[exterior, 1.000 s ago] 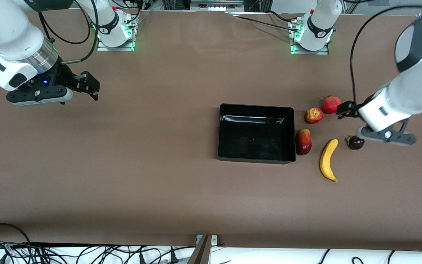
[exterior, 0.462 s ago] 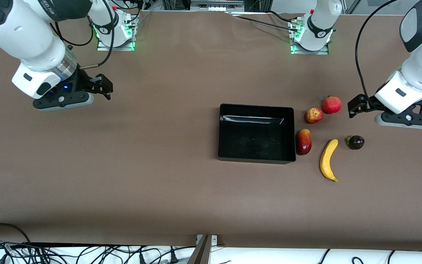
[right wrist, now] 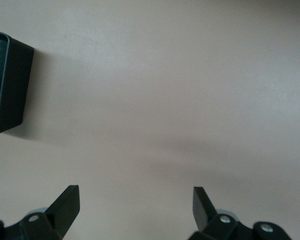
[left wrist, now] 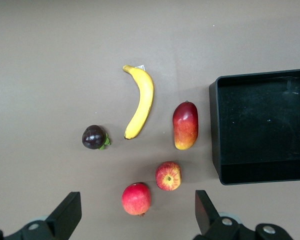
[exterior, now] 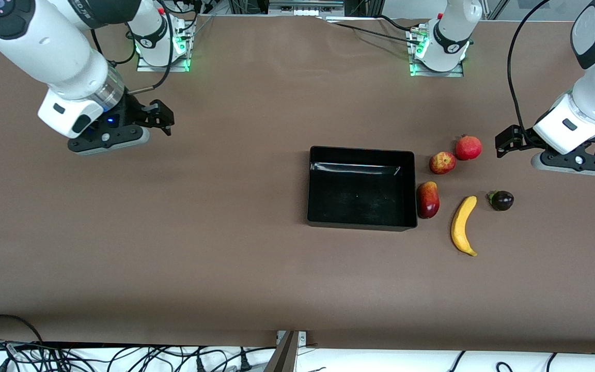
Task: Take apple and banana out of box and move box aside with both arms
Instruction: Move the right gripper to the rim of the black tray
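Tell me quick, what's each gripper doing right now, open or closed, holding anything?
Left gripper: open, holding nothing, over the table beside the fruits.
Right gripper: open, holding nothing, over bare table.

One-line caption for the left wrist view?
Open left gripper above banana, apple, three other fruits and black box.

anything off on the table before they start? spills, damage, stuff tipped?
Nothing stands out. The black box sits flat and empty. Beside it, toward the left arm's end, lie the banana, apple, a mango, a pomegranate and a dark purple fruit, all intact and apart. No spills.
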